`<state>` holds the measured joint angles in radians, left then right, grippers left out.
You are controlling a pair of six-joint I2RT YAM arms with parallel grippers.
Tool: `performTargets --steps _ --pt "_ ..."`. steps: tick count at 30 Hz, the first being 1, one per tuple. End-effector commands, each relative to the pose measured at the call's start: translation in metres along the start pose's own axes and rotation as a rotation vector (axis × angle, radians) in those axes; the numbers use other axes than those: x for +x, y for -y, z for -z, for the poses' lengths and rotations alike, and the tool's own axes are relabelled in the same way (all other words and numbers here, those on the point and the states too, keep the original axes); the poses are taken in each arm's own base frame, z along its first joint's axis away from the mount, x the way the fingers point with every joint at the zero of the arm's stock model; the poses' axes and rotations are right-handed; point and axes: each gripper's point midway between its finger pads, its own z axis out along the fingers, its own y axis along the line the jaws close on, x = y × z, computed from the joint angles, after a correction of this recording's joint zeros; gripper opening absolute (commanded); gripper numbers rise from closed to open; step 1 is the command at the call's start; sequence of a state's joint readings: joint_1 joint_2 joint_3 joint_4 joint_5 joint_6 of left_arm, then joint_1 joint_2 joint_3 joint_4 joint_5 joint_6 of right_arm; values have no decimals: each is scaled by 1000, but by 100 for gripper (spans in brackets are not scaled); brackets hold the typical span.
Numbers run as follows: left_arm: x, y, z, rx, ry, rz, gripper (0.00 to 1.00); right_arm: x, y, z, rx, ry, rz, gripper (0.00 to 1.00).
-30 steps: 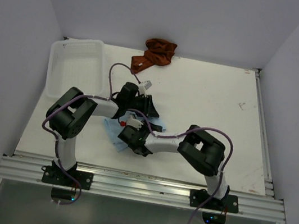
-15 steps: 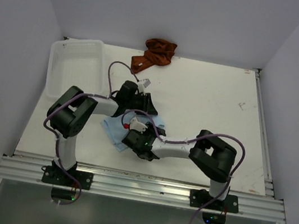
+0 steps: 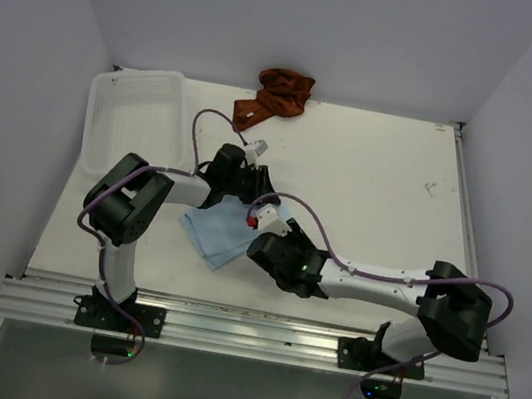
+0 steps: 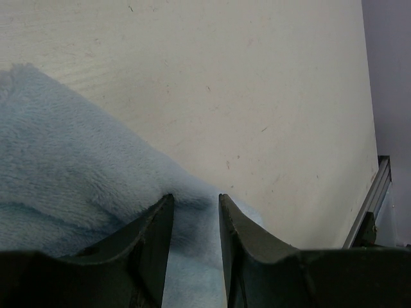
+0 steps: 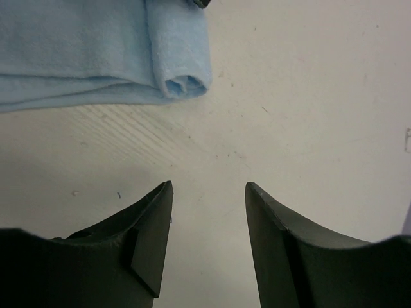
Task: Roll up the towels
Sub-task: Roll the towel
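The light-blue towel lies flat on the table in front of the left arm, with one edge folded into a small roll. My left gripper is at the towel's far corner, and its jaws are part open over the blue cloth. My right gripper sits just right of the towel. It is open over bare table, with nothing between its fingers, a short way back from the rolled edge. The rust-brown towel lies crumpled at the far edge of the table.
A white mesh basket stands at the far left of the table. The right arm's elbow reaches out towards the table's right edge. An aluminium rail runs along the near edge.
My right gripper has opened and drawn back to the right off the blue towel, its arm stretching out low. The towel now shows more fully. The left gripper has kept its place.
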<state>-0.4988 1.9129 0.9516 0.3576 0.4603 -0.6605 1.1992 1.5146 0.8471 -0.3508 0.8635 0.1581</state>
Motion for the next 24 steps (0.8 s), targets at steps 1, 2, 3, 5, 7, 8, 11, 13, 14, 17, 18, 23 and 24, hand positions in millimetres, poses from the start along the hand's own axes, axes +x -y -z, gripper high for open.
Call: performTargets --steps 1,2,3,5,7,8,11,13,14,17,18,23,24 --pt "6 -32 5 -116 3 -16 39 -24 -9 3 -131 76 -210 53" --pt "5 -31 5 -112 7 -14 39 -30 -5 5 -161 92 -273 53" --pt "6 -30 5 -109 6 -13 39 -31 -3 -2 -234 73 -348 53" --pt "7 -30 6 -109 5 -30 39 -39 2 -7 -326 90 -516 53" --pt "7 -32 7 -124 5 -38 39 -47 14 -19 -433 83 -689 53" --pt "8 -33 8 -128 4 -41 39 -50 20 -22 -451 89 -734 53" --pt "9 -32 11 -126 8 -40 39 -56 42 -41 -519 76 -912 54" --pt "9 -30 13 -123 12 -37 39 -59 39 -46 -593 64 -958 55" --pt "7 -29 14 -119 15 -39 39 -65 34 -45 -658 68 -971 55" --pt "7 -28 15 -117 18 -41 39 -65 23 -58 -721 32 -991 55" --pt "7 -27 15 -116 17 -39 39 -65 20 -61 -734 26 -997 56" --pt "7 -24 16 -104 22 -33 39 -61 -5 -77 -814 -21 -1043 56" --pt "7 -24 17 -105 23 -31 39 -61 -8 -78 -822 -25 -1045 56"
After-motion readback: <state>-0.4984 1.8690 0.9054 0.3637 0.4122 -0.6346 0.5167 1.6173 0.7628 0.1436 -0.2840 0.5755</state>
